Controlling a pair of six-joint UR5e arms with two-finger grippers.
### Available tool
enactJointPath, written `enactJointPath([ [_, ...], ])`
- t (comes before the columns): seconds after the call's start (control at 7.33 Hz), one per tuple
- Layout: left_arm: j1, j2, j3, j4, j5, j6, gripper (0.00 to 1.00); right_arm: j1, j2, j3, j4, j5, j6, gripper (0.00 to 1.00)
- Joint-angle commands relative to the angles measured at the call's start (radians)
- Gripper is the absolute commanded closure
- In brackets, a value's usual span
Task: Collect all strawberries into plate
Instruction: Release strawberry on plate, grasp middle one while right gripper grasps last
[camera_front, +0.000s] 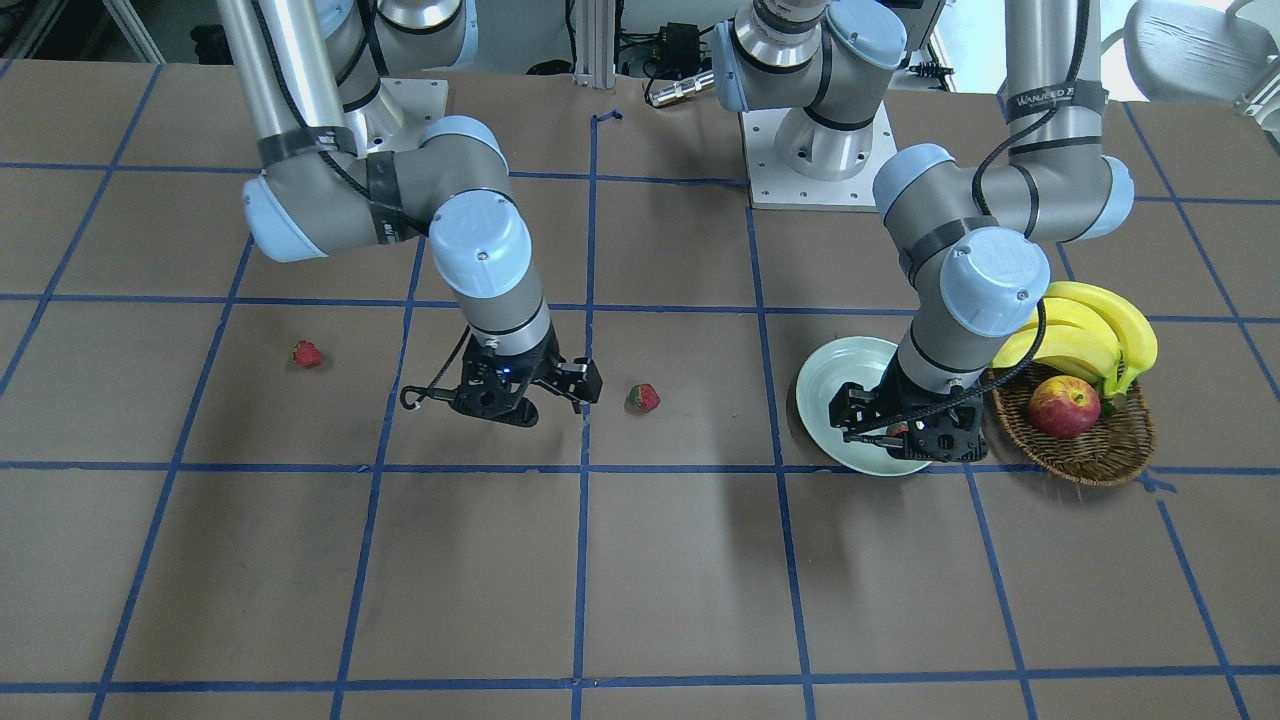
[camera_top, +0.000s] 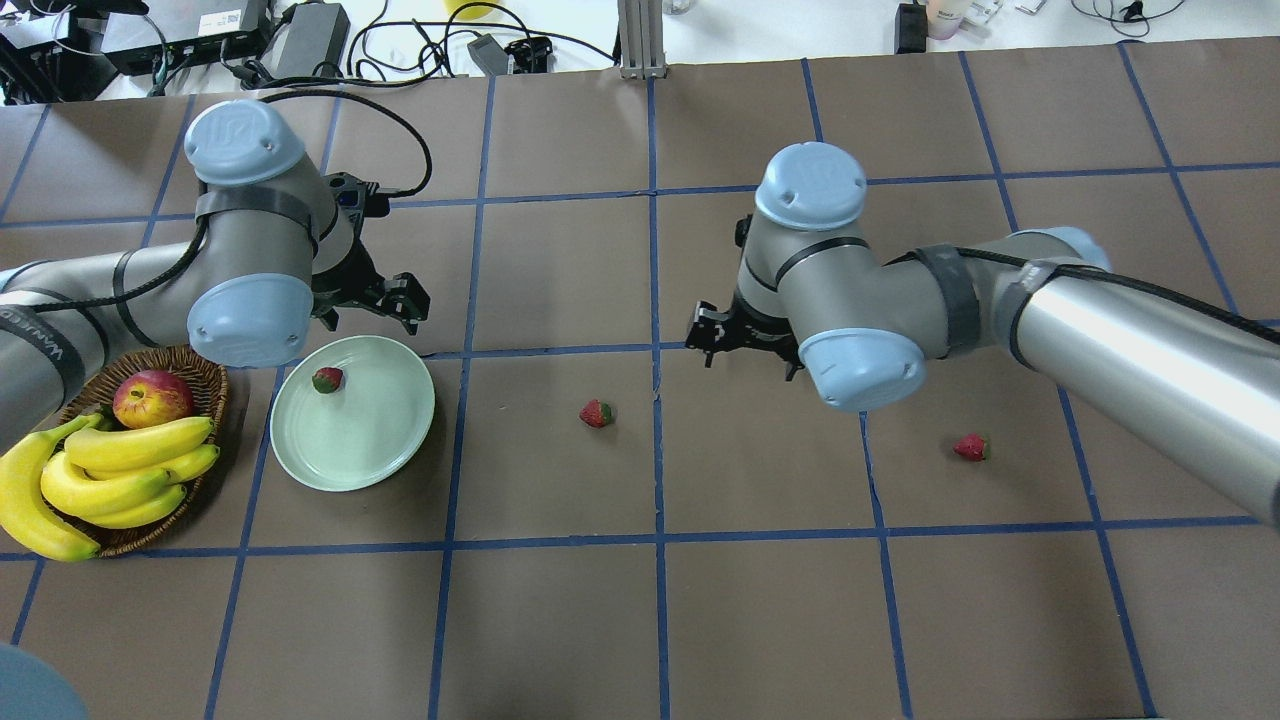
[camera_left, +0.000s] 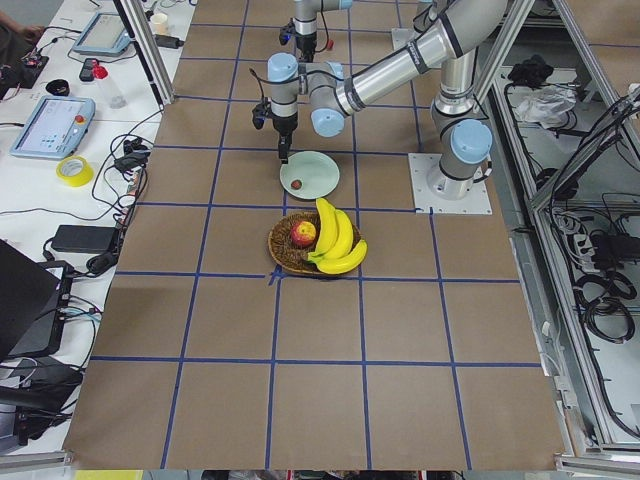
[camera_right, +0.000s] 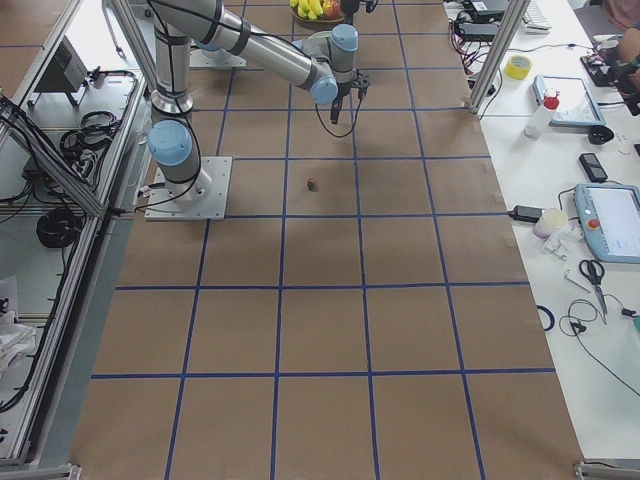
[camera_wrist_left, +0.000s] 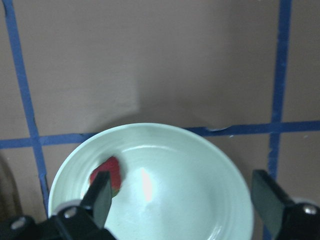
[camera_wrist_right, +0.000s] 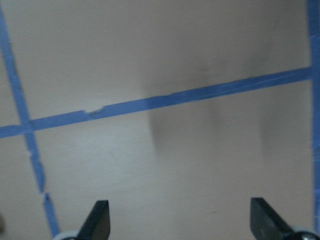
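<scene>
The pale mint-green plate (camera_top: 365, 435) lies at the table's left, at the right in the front view (camera_front: 835, 375). One strawberry (camera_top: 327, 380) lies in it near its rim, as the left wrist view (camera_wrist_left: 106, 175) shows. My left gripper (camera_wrist_left: 182, 195) is open and empty just above the plate (camera_wrist_left: 200, 200), over its far edge (camera_top: 385, 300). A second strawberry (camera_top: 596, 413) lies on the table's middle. A third strawberry (camera_top: 971, 447) lies further right. My right gripper (camera_top: 715, 335) is open and empty above bare table, between those two; its wrist view (camera_wrist_right: 180, 220) shows only paper and tape.
A brown wicker basket (camera_top: 208, 395) with an apple (camera_top: 152, 397) and bananas (camera_top: 120, 470) stands just left of the plate, under my left forearm. Blue tape lines grid the brown table. Cables and devices lie along the far edge.
</scene>
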Motion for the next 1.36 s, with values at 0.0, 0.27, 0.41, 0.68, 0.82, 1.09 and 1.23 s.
enactJointPath([
  [0.0, -0.188, -0.019, 0.069, -0.038, -0.088, -0.488, 0.00, -0.206, -0.097, 0.138, 0.003, -0.064, -0.340, 0.00],
  [0.27, -0.252, -0.056, 0.061, -0.041, -0.164, -0.858, 0.00, -0.351, -0.116, 0.178, 0.009, -0.148, -0.544, 0.00],
  [0.41, -0.298, -0.079, 0.058, -0.038, -0.128, -0.949, 0.00, -0.367, -0.119, 0.204, 0.003, -0.148, -0.561, 0.00],
  [0.68, -0.302, -0.110, 0.023, -0.025, -0.118, -1.016, 0.00, -0.420, -0.119, 0.248, 0.011, -0.134, -0.578, 0.05],
  [0.82, -0.302, -0.124, 0.006, 0.009, -0.118, -1.039, 0.00, -0.420, -0.119, 0.293, -0.013, -0.131, -0.571, 0.12],
  [1.09, -0.325, -0.142, -0.008, 0.022, -0.137, -1.079, 0.00, -0.417, -0.119, 0.299, -0.053, -0.128, -0.570, 0.42],
  [1.23, -0.326, -0.151, -0.017, 0.026, -0.137, -1.079, 0.00, -0.417, -0.119, 0.298, -0.053, -0.130, -0.572, 0.80],
])
